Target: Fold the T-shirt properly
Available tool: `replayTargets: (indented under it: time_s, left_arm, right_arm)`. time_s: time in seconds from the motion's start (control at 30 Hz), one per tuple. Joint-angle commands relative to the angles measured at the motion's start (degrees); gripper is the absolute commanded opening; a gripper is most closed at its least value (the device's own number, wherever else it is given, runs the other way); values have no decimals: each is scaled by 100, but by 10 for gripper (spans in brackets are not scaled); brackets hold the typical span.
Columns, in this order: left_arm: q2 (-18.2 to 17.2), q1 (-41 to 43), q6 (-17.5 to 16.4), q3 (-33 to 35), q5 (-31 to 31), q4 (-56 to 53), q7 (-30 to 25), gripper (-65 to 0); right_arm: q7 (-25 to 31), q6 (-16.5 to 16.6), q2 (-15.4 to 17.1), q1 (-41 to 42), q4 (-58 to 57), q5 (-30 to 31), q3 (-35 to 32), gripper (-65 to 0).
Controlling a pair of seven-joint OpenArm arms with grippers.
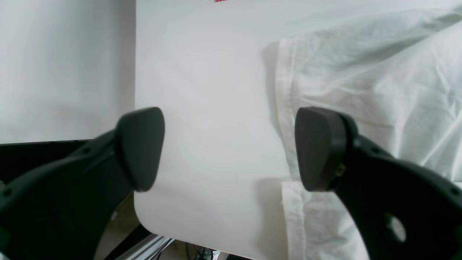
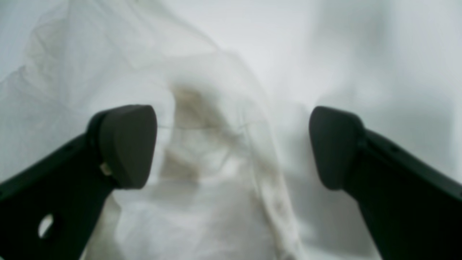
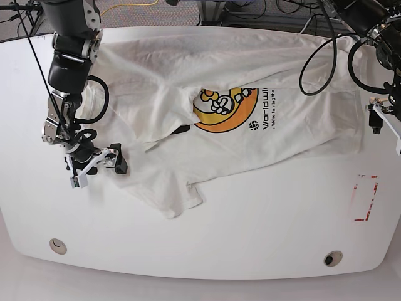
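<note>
The off-white T-shirt [image 3: 188, 94] lies spread and wrinkled on the white table [image 3: 250, 232], with its yellow-orange and black round graphic [image 3: 222, 108] and dark lettering face up. A lower corner is folded toward the front [image 3: 178, 197]. My right gripper [image 3: 100, 169] is at the shirt's left edge in the base view. In the right wrist view it [image 2: 231, 146] is open, with blurred shirt fabric [image 2: 202, 173] between and below its fingers. My left gripper [image 3: 380, 120] is at the shirt's right edge. In the left wrist view it [image 1: 229, 148] is open over bare table, with a hemmed shirt edge [image 1: 361, 90] beside its right finger.
A red outlined rectangle [image 3: 364, 197] is marked on the table at the right front. Two round holes [image 3: 57, 245] [image 3: 333, 258] sit near the front edge. Cables [image 3: 326, 50] hang over the back right. The table's rounded corner [image 1: 144, 216] shows in the left wrist view.
</note>
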Motion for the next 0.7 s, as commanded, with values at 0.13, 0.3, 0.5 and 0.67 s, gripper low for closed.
replayTargets:
  time_s: [0.13, 0.3, 0.5, 0.67]
  left_arm:
    - [-100, -85, -3, -20, -14, 97, -90, -126]
    - [-108, -103, -3, -11, -14, 80, -90, -125]
    - [-372, -243, -3, 173, -14, -676, -152, -122]
    - [-654, -586, 221, 499, -14, -1731, -679, -121]
  right_arm:
    - [479, 14, -48, -11, 85, 122, -488, -97]
    - [576, 14, -75, -28, 76, 122, -576, -336]
    - [541, 14, -84, -28, 85, 122, -576, -618]
    - [532, 14, -84, -20, 103, 122, -576, -636]
